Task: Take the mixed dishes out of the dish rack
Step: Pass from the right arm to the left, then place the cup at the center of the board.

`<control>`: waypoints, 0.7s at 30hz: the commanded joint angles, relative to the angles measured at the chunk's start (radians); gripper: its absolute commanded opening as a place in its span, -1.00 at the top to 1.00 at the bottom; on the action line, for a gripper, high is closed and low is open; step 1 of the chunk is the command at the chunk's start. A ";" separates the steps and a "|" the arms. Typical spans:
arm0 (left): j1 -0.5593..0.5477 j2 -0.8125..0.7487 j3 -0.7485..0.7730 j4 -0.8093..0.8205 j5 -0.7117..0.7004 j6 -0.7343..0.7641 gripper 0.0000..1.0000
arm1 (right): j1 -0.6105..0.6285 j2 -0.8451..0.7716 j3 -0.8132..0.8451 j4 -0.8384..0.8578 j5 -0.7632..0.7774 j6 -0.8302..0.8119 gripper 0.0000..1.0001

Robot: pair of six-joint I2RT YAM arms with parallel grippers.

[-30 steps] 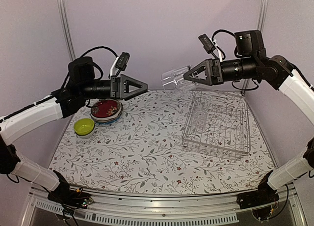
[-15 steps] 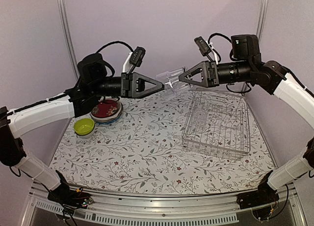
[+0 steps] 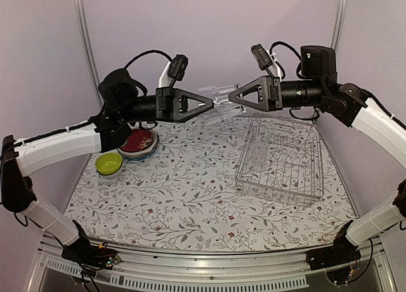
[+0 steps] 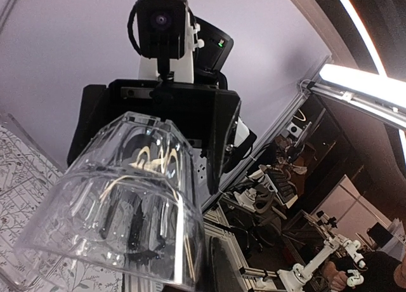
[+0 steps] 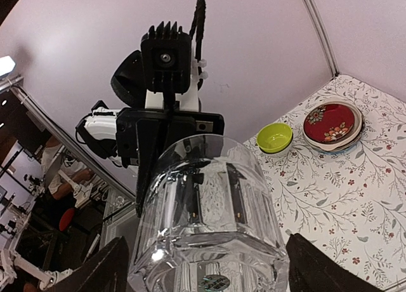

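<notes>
Item: clear faceted drinking glass [image 3: 219,96], lying sideways in mid-air above the far side of the floral counter [image 3: 190,197].
Left fingers [image 3: 198,104] closed on its rim end. Right fingers [image 5: 108,270] flank its base, grip unclear. Silver wire dish rack [image 3: 279,155] sits below right, a clear glass still in its left side; stacked plates [image 3: 137,143] and lime-green bowl [image 3: 109,163] far left.

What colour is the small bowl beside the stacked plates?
Lime-green bowl; clearest in the right wrist view.

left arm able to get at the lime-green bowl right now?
Probably not yet. The left gripper is shut on the clear glass, mid-air by the right gripper. The lime-green bowl sits uncovered on the table, so nothing else blocks it.
</notes>
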 commanded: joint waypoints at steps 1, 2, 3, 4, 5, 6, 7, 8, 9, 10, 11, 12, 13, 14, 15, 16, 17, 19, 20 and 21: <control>-0.006 0.002 0.007 0.012 -0.019 0.004 1.00 | 0.001 -0.029 -0.023 -0.004 0.043 0.024 -0.97; -0.003 -0.001 0.010 -0.006 -0.019 0.012 1.00 | -0.004 -0.035 -0.025 -0.006 0.051 0.020 -0.98; 0.000 -0.006 0.014 -0.035 -0.020 0.026 1.00 | -0.008 -0.043 -0.025 -0.015 0.057 0.017 -0.98; 0.006 -0.016 0.023 -0.078 -0.024 0.046 1.00 | -0.015 -0.048 -0.026 -0.022 0.060 0.014 -0.98; 0.011 -0.026 0.031 -0.133 -0.036 0.077 1.00 | -0.022 -0.055 -0.027 -0.030 0.063 0.012 -0.98; 0.017 -0.040 0.044 -0.213 -0.051 0.132 1.00 | -0.028 -0.063 -0.029 -0.043 0.072 0.008 -0.97; 0.022 -0.051 0.057 -0.316 -0.072 0.180 1.00 | -0.033 -0.070 -0.031 -0.058 0.085 0.002 -0.98; 0.026 -0.063 0.071 -0.404 -0.093 0.231 1.00 | -0.039 -0.080 -0.033 -0.078 0.099 -0.005 -0.98; 0.028 -0.071 0.091 -0.503 -0.129 0.281 1.00 | -0.043 -0.086 -0.035 -0.093 0.110 -0.019 -0.98; 0.029 -0.074 0.117 -0.611 -0.170 0.335 1.00 | -0.048 -0.093 -0.037 -0.107 0.120 -0.025 -0.97; 0.030 -0.071 0.146 -0.724 -0.213 0.382 1.00 | -0.052 -0.099 -0.039 -0.127 0.137 -0.034 -0.98; 0.031 -0.066 0.175 -0.811 -0.262 0.420 1.00 | -0.056 -0.108 -0.041 -0.143 0.156 -0.042 -0.98; 0.035 -0.057 0.202 -0.895 -0.302 0.450 1.00 | -0.060 -0.114 -0.043 -0.159 0.174 -0.054 -0.98; 0.039 -0.049 0.228 -0.968 -0.339 0.475 1.00 | -0.063 -0.117 -0.043 -0.178 0.193 -0.062 -0.98; 0.045 -0.041 0.251 -1.031 -0.378 0.499 1.00 | -0.070 -0.120 -0.042 -0.193 0.207 -0.067 -0.98; 0.054 -0.034 0.277 -1.098 -0.411 0.519 1.00 | -0.077 -0.122 -0.042 -0.205 0.216 -0.073 -0.98; 0.061 -0.026 0.301 -1.163 -0.446 0.542 1.00 | -0.081 -0.124 -0.041 -0.222 0.227 -0.076 -0.98; 0.079 0.003 0.360 -1.301 -0.511 0.586 1.00 | -0.088 -0.125 -0.037 -0.252 0.259 -0.088 -0.98; 0.089 0.025 0.395 -1.368 -0.536 0.609 1.00 | -0.091 -0.122 -0.035 -0.265 0.269 -0.094 -0.98; 0.097 0.048 0.428 -1.436 -0.562 0.625 1.00 | -0.095 -0.120 -0.035 -0.277 0.279 -0.099 -0.97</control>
